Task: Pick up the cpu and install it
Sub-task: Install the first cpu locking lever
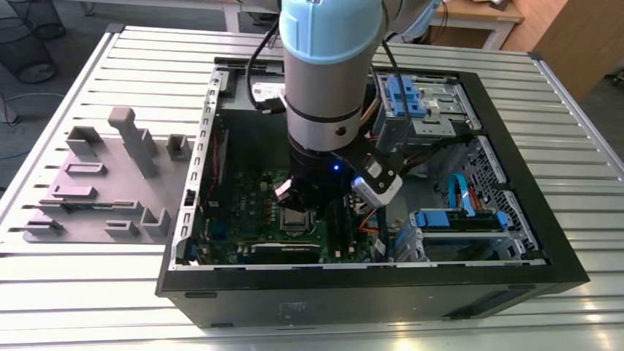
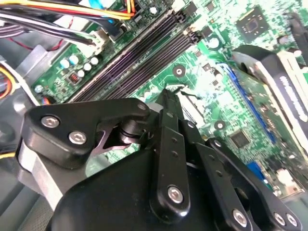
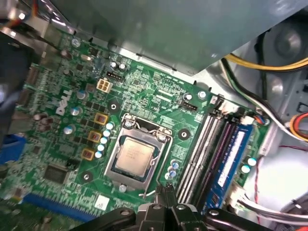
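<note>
Your arm (image 1: 326,80) hangs down into the open computer case (image 1: 507,183), wrist just above the green motherboard (image 3: 159,91). In the first wrist view the cpu (image 3: 135,155) sits flat inside the socket frame (image 3: 139,153) on the motherboard, silvery top facing up, the frame's metal border around it on all sides. In the exterior view the socket area (image 1: 295,216) shows just below the wrist, toward the case's near wall.

Your gripper (image 3: 165,188) is beside the socket, not on the chip. In the first wrist view the two fingertips (image 3: 169,191) are pressed together with no gap between them and nothing between the pads, tips over the board at the socket corner nearest the memory slots (image 3: 204,149). In the second wrist view the black fingers (image 2: 169,108) also meet at one narrow point above the board, next to the long dark memory slots (image 2: 139,53). You cannot tell from these views whether the tips touch the board.

Yellow, red and black cables (image 2: 72,14) run along the case edge beyond the memory slots. In the exterior view a drive cage with blue clips (image 1: 419,99) sits at the far side of the case, and grey plastic fixture blocks (image 1: 107,175) stand on the slatted metal table (image 1: 78,285) at the exterior view's left, right next to the case.
</note>
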Robot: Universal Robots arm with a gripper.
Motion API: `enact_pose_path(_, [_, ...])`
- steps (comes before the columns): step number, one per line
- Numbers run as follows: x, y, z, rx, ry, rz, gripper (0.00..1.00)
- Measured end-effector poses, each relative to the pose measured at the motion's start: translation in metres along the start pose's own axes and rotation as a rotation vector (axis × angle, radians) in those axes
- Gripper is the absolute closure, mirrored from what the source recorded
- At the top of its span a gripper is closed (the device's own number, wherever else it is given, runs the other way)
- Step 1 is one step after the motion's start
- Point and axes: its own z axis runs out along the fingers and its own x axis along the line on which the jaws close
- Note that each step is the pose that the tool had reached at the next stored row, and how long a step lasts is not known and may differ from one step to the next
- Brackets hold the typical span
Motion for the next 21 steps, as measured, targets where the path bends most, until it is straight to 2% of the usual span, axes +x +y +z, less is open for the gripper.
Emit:
enact_pose_path(6, [0.0002,0.0001,-0.0005,-0.0003,-0.0003,0.000,0.89])
enact_pose_path(10, [0.0096,0.0046,-0.0006,0.0029,-0.0079,0.002,0.89])
enact_pose_path(14, [0.0101,0.0049,-0.0006,0.0029,-0.0082,0.002,0.89])
enact_pose_path(15, [0.0098,0.0047,-0.0004,-0.0012,0.0023,0.001,0.89])
enact_pose_path(18, [0.0075,0.0039,-0.0001,-0.0209,0.0543,0.000,0.89])
enact_pose_path(19, [0.0073,0.0038,0.0000,-0.0260,0.0677,0.000,0.89])
enact_pose_path(21, [0.0074,0.0038,-0.0001,-0.0264,0.0687,0.000,0.89])
